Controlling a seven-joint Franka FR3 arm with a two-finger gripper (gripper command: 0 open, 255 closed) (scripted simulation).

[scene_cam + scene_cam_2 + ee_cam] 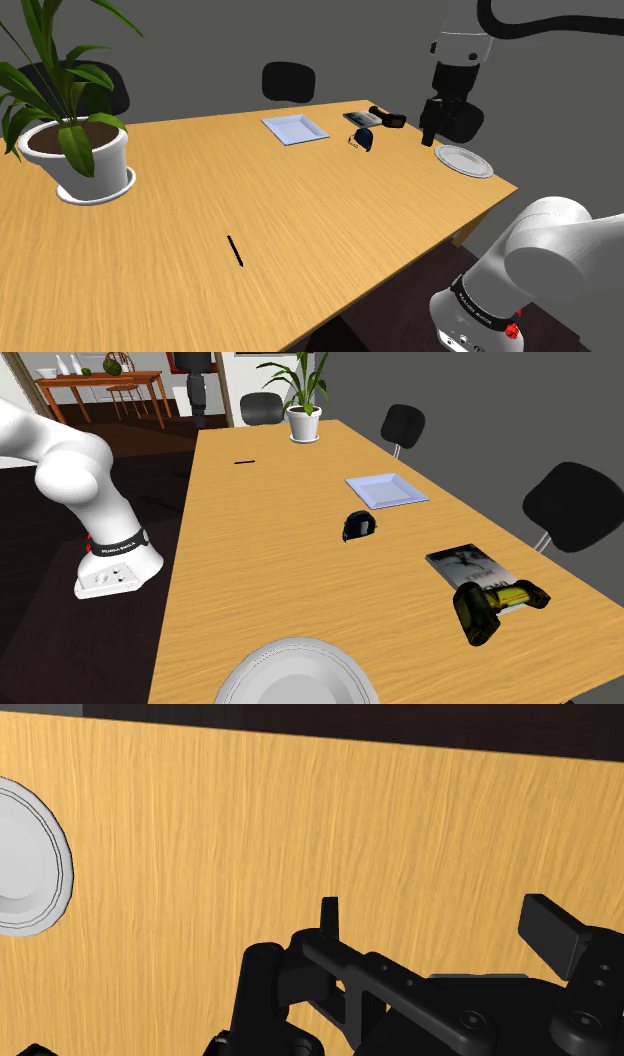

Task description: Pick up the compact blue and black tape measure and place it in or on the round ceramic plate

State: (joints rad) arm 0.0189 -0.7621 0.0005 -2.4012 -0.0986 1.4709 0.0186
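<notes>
Counter (250, 200): carrying the lot.
Tape measure (364, 139): on the counter, between square tray (294, 128) and round plate (463, 160), near the book (470, 565).
Scanner (490, 607): right against the book's end, plate side.
Plant pot (80, 150): far end, well apart.
Pen (235, 250): mid-counter.
Gripper (430, 138): over the counter, high up, well away from the round plate.
</notes>
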